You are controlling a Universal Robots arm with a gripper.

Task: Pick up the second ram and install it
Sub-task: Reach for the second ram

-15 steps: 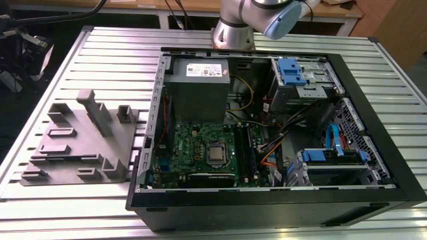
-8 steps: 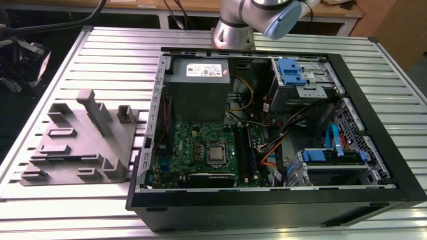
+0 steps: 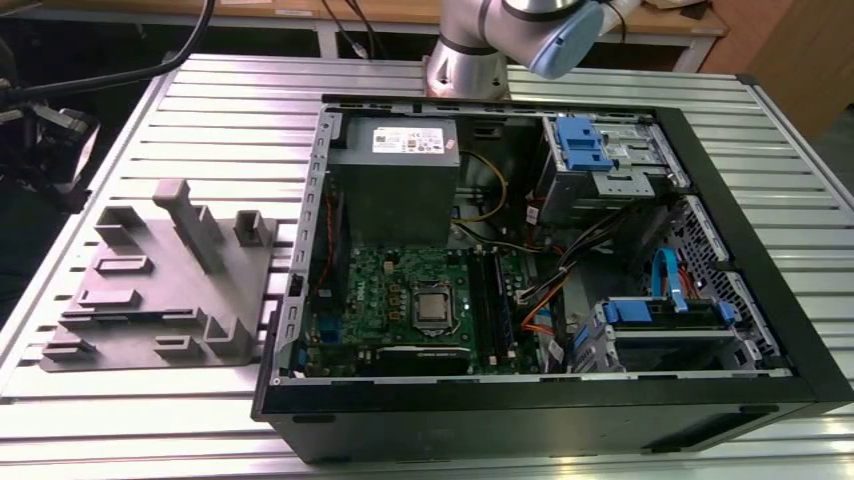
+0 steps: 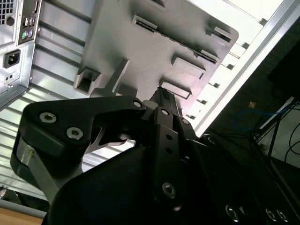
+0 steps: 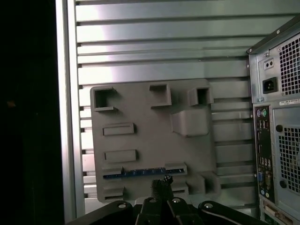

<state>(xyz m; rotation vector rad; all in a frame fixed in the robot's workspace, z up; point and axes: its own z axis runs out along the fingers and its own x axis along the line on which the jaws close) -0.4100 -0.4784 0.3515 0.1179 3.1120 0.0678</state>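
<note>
**Step in hand.** The work stood at the approach to the pick; nothing had been lifted.

1. At the exterior view's left, the grey tray (image 3: pixel 147 300) lay flat on the slatted table (image 3: pixel 174 90).
2. In the first wrist view, the second ram (image 5: pixel 140 172) stood on its long edge in a slot of the tray, showing as a thin blue-edged strip between two grey blocks.
3. The gripper (image 5: pixel 161 182) hovered above the tray. In that view it sat just beside the strip, clear of it, and held nothing. In both wrist views the jaws appeared closed together at the tip.
4. Toward the exterior view's right, the open computer case (image 3: pixel 747 330) lay on its side, its green board (image 3: pixel 387 290) exposed. The long memory slots (image 3: pixel 491 300) ran beside the processor socket. Whether one of them was already filled could not be told.

**Requirement for the grasp (judgement).** The jaws would need to part enough to straddle the thin strip. They would also need to line up across its flat faces and come straight down, clear of the neighbouring grey blocks.

**Arm pose.** The arm (image 3: pixel 467 60) rose from its base behind the case and left the exterior view at the top. Its wrist was held over the tray, tool pointing down at it.
</note>
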